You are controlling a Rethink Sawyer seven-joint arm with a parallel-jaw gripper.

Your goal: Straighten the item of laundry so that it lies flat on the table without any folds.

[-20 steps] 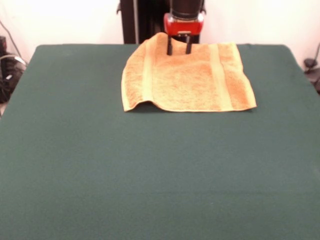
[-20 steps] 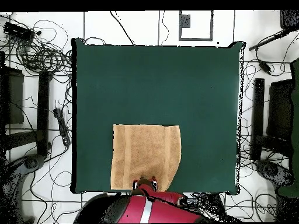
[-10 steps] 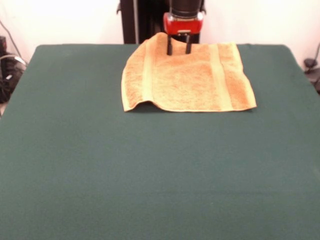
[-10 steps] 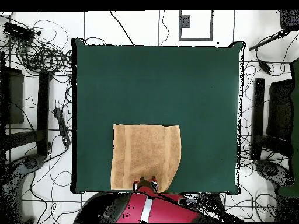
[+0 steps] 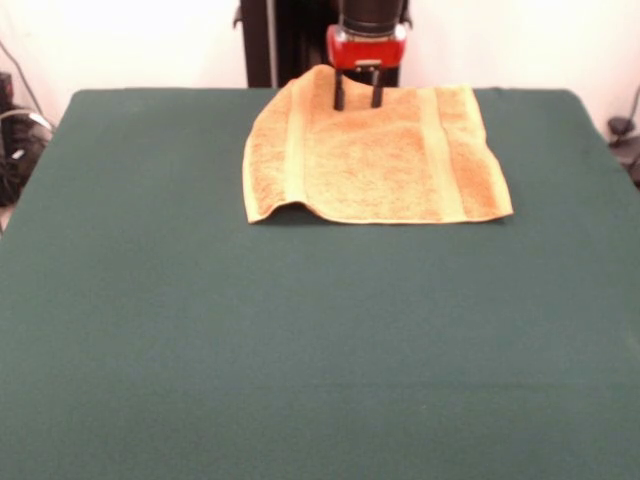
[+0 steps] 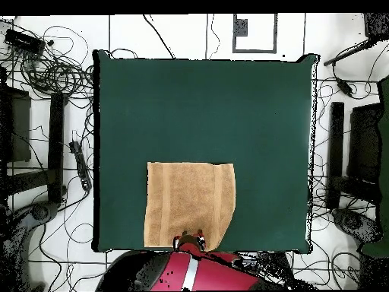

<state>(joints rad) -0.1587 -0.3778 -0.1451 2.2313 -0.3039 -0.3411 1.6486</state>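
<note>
The robot's hand is hovering, fingers fully parted and gripping nothing, over the far edge of the golden-orange towel, which is lying almost spread at the green bench's robot-side edge. Judging by the lifted, curled corner, one last flattening tug is looking necessary.

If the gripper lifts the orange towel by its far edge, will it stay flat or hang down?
The towel is terry cloth and already buckles at one corner, so it would likely droop rather than stay flat. It looks light. On the felt-like table, dragging it may bunch it up. The gripper stands open at its far edge.
</note>
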